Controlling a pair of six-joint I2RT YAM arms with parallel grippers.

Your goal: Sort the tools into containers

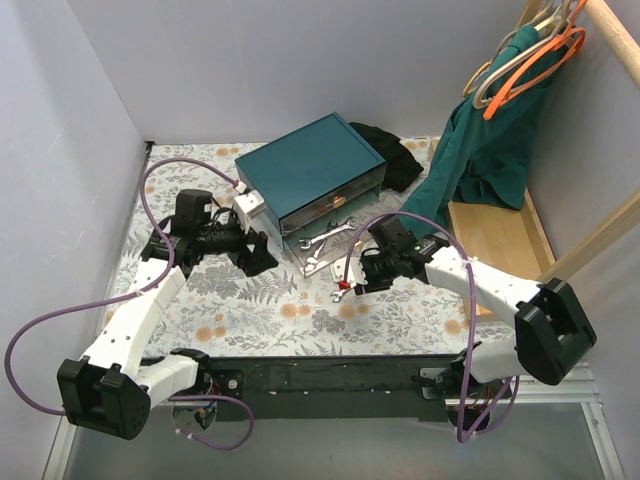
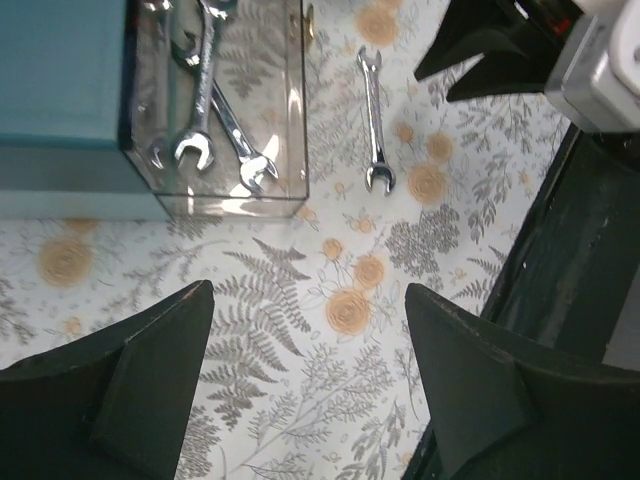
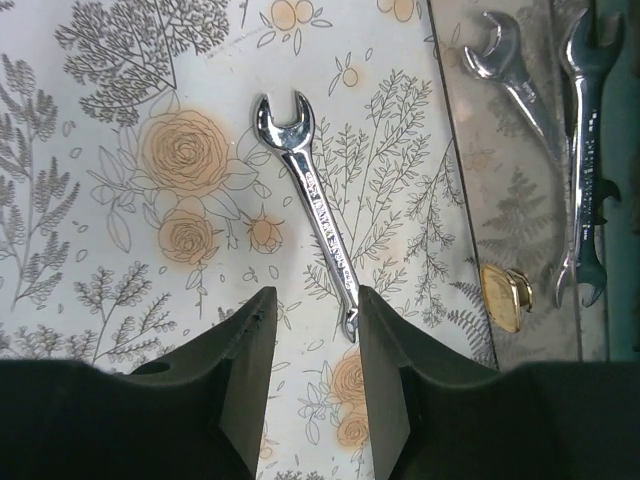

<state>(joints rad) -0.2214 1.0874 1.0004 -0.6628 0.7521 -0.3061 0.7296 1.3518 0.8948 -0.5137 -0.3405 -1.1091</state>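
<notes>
A silver wrench (image 3: 310, 205) lies on the floral cloth, also seen in the left wrist view (image 2: 375, 120). My right gripper (image 3: 315, 300) is open just above it, and the wrench's near end sits between the fingertips, against the right finger (image 3: 385, 340). The dark teal box (image 1: 310, 165) has its bottom drawer (image 2: 295, 110) pulled out, with two more wrenches (image 2: 205, 90) lying in it; they also show in the right wrist view (image 3: 585, 150) beside the brass knob (image 3: 505, 297). My left gripper (image 2: 310, 300) is open and empty over bare cloth, to the left of the drawer. No screwdrivers show.
A black cloth (image 1: 390, 155) lies behind the box. A green garment (image 1: 490, 140) hangs on hangers at the back right above a light wooden tray (image 1: 500, 240). The black rail (image 1: 330, 370) marks the table's near edge. White walls close the left and back.
</notes>
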